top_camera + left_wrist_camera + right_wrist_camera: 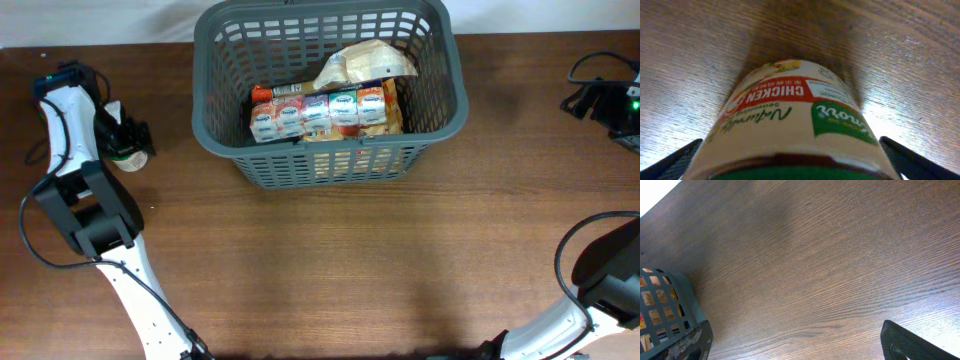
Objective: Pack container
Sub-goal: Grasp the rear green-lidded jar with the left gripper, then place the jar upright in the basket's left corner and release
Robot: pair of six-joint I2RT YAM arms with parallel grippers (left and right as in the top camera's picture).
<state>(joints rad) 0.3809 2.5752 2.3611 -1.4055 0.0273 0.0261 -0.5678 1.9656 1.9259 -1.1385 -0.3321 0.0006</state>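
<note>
The container, a dark grey slotted basket (pixel 205 110), stands at the back middle of the table; its corner shows in the right wrist view (pixel 687 297). It holds a row of small packs (pixel 320 112) and a crumpled tan bag (pixel 365 62). A green-lidded jar (pixel 128 157) with a "chicken" label (pixel 790 115) stands on the table at far left. My left gripper (pixel 125 140) (pixel 790 162) is open, with one finger on each side of the jar. My right gripper (pixel 608 100) (pixel 797 345) is open and empty over bare table at far right.
The wooden table (pixel 330 270) stretches in front of the basket. Black cables (pixel 590 70) lie at the far right edge. The white left arm (pixel 70 140) runs along the left side.
</note>
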